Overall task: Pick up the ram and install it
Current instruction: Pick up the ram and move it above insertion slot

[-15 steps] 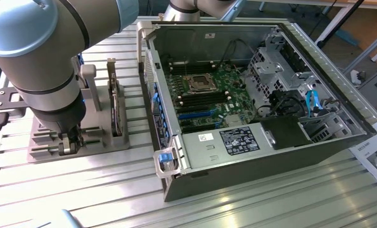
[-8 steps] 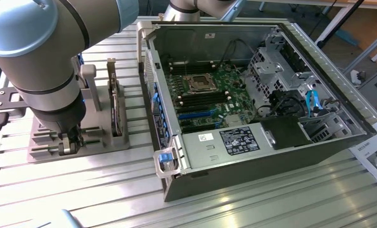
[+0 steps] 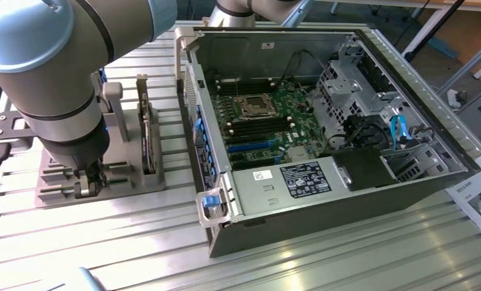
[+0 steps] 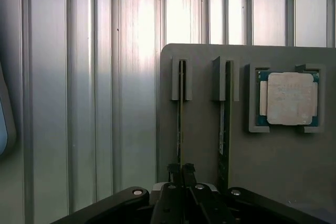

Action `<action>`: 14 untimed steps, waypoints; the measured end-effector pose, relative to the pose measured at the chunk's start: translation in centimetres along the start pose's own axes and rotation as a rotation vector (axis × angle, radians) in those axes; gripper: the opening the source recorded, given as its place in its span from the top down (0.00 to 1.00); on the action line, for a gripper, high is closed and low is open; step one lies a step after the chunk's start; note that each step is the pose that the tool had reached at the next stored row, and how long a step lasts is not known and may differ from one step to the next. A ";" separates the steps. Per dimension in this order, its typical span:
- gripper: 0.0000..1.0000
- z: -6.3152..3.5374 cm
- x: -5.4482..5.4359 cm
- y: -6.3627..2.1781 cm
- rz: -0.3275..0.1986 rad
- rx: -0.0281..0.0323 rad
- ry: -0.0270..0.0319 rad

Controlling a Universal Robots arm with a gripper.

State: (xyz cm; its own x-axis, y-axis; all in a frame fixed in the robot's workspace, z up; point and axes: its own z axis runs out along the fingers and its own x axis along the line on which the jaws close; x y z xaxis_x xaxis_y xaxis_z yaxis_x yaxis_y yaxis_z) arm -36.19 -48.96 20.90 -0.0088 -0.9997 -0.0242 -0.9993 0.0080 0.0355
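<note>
The ram stands on its thin edge in a slot of the grey holder. The claw is nearly shut and pinches it near the middle. It looks light, stiff and easy to crack, so holding its flat sides gently seems best.

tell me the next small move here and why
Probably a straight lift. The gripper looks shut on the ram, which sits edge-up in its slot in the grey holder, with a second card close beside it; pulling straight up should clear the slot without bumping that card.
</note>
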 end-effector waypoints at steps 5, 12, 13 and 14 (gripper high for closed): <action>0.88 0.00 0.0 0.00 0.009 0.0002 -0.0004; 0.88 -0.13 0.0 0.01 0.009 0.0002 -0.0004; 0.88 -0.17 0.0 0.01 0.009 0.0002 -0.0003; 0.88 -0.21 0.0 0.01 0.009 0.0002 -0.0004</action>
State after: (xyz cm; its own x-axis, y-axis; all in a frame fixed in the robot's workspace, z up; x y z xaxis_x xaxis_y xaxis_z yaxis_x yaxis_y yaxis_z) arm -36.19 -48.95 21.11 -0.0176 -0.9996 -0.0242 -0.9992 0.0167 0.0355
